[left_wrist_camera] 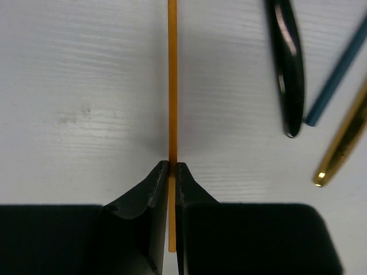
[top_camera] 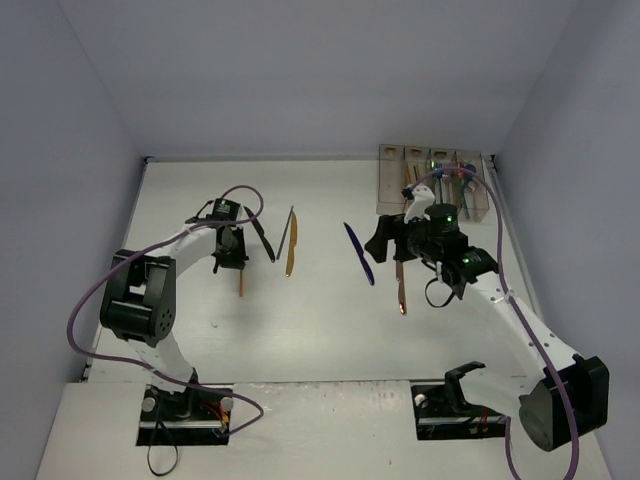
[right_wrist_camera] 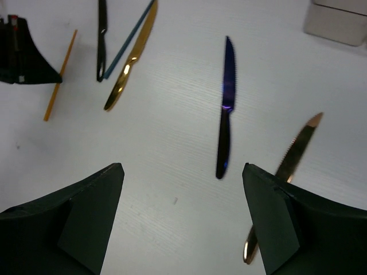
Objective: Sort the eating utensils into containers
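Fingers point(right_wrist_camera: 86, 223) spread wide over purple knife point(right_wrist_camera: 226, 109); copper knife point(right_wrist_camera: 289, 166) seemingly passes under one.

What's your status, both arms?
Left gripper shut on chopstick. Right gripper open, facing purple knife. Copper knife lies close beside it.

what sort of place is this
Probably a robot test cell, not a kitchen: plain walls box in a white table, with a left arm and right arm mounted at its near edge.

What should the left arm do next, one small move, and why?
Probably lift straight up: the left gripper is shut on the chopstick, which looks low against the table, and the bins sit far to the right.
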### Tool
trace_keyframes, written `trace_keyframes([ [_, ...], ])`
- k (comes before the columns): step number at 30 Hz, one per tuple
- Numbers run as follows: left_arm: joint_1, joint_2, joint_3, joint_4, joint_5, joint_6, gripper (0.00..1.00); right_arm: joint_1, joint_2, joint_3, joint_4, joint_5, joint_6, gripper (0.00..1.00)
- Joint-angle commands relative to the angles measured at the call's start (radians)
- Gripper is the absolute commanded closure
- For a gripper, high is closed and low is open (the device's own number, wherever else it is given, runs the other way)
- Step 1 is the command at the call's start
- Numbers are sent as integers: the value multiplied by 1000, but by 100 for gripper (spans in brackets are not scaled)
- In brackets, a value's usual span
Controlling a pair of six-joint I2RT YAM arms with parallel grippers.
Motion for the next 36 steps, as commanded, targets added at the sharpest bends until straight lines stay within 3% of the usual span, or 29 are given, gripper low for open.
trace_keyframes([
  [1, -1, -153, 9, 89, 153, -111, 100, 92, 47, 74, 138, -101, 26, 17],
  [10, -36, -375, -51, 350, 316, -378, 100, 308, 199, 191, 203, -72, 78, 15],
  [15, -107, -448, -77, 481, 304, -482, 100, 394, 267, 245, 234, -37, 90, 16],
  [21, -203, -469, -73, 516, 265, -497, 100, 445, 328, 301, 249, 5, 113, 20],
  [32, -247, -493, -77, 539, 255, -515, 100, 449, 395, 328, 260, 83, 140, 37],
  [35, -251, -495, -77, 539, 256, -510, 100, 451, 401, 333, 262, 82, 140, 45],
  [36, -252, -492, -79, 539, 255, -511, 100, 451, 402, 334, 262, 82, 137, 52],
])
